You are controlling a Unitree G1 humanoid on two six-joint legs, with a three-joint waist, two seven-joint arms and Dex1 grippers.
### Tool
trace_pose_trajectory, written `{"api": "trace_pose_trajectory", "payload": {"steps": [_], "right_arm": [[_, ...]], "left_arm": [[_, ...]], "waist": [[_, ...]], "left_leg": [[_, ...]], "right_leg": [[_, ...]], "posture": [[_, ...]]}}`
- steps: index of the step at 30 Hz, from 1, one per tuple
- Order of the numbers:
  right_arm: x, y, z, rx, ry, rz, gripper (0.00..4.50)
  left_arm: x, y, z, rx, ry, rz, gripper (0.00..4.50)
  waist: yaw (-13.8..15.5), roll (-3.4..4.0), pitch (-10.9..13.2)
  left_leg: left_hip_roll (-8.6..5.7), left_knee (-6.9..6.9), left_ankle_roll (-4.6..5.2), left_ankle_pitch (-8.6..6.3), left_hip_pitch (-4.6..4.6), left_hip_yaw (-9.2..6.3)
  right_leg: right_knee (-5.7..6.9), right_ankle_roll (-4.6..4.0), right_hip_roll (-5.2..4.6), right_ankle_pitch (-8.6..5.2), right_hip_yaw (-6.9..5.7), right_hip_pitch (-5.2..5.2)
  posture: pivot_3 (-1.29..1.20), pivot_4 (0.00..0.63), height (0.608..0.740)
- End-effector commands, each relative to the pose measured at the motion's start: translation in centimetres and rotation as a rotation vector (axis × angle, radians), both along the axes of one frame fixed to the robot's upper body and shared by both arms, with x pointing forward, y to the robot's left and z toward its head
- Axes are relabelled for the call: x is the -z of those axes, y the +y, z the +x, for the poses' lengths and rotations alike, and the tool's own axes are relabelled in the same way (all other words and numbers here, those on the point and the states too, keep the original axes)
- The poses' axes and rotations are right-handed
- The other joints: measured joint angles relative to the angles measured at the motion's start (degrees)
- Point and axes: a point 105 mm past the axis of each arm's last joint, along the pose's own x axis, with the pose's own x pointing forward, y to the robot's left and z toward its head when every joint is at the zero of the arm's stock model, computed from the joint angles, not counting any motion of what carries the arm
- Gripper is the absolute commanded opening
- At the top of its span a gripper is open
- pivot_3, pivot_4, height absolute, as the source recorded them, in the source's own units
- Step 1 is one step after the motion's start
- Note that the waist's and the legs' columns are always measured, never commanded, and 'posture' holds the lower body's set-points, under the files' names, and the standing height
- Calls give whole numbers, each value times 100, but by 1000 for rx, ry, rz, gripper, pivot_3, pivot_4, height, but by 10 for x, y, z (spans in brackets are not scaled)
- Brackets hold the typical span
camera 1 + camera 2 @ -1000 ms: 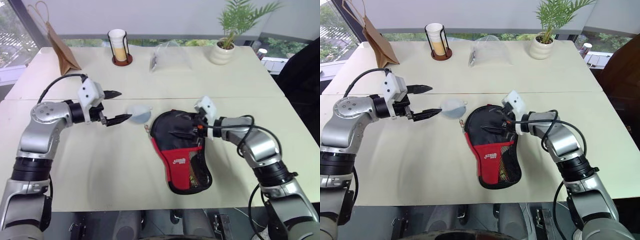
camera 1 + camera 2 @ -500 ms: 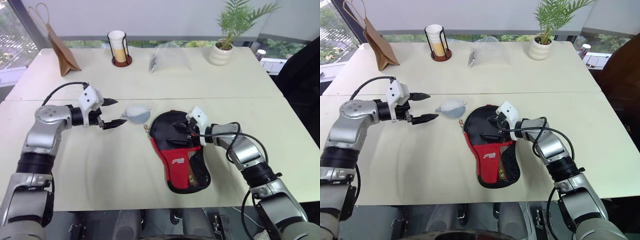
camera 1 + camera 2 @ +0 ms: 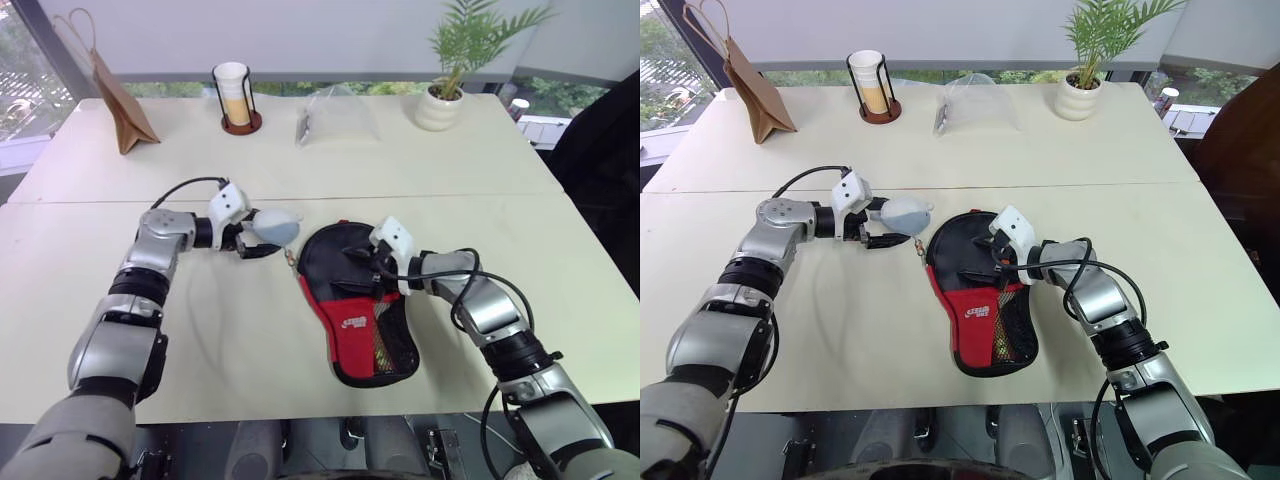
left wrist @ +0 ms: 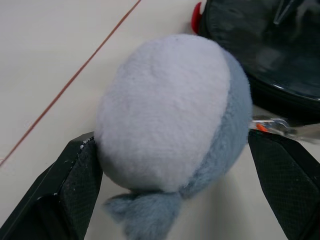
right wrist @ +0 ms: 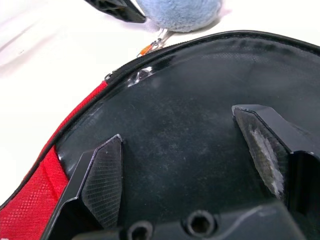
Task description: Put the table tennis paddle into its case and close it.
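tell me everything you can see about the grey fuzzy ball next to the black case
The grey fuzzy ball is a soft, plush-looking round toy, pale grey-white on one side and blue-grey on the other, with a small tuft at one end. It lies on the cream table, just off the round end of the case, near the zip pull. The left gripper's open black fingers straddle it, one finger against its side; it is not clamped.

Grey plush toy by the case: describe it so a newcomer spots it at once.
On the near cream table, find the black-and-red case. Just off its round end lies the plush toy, between the open left gripper's fingers. It is the one soft, fuzzy, pale grey-blue thing there.
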Motion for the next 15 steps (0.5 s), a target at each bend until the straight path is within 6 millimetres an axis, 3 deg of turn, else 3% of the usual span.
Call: {"api": "trace_pose_trajectory", "payload": {"steps": [1, 8, 9, 15], "right_arm": [[27, -3, -8, 11, 86, -66, 3998], [34, -1, -16, -11, 129, -94, 3998], [35, -1, -17, -16, 132, -100, 3998], [47, 2, -14, 14, 133, -151, 3998]], "left_arm": [[-11, -4, 6, 1, -49, -18, 3623], [-12, -9, 9, -3, -50, -37, 285], [-13, -9, 10, -6, -51, -41, 72], [-23, -19, 32, -130, -106, -17, 72]], "waist": [[0, 0, 0], [3, -1, 0], [3, -1, -1], [0, -18, -11]], "left_leg": [[0, 0, 0, 0, 0, -1], [0, 0, 0, 0, 1, -2], [0, 0, 0, 0, 2, -3], [1, 4, 0, 0, 9, -7]], "right_leg": [[0, 0, 0, 0, 0, 0], [1, 0, -2, 0, 0, 2], [1, 0, -2, 0, 0, 2], [3, 0, -2, 0, -3, 10]], "posture": [[0, 150, 735], [0, 150, 735], [0, 150, 735], [0, 150, 735]]}}
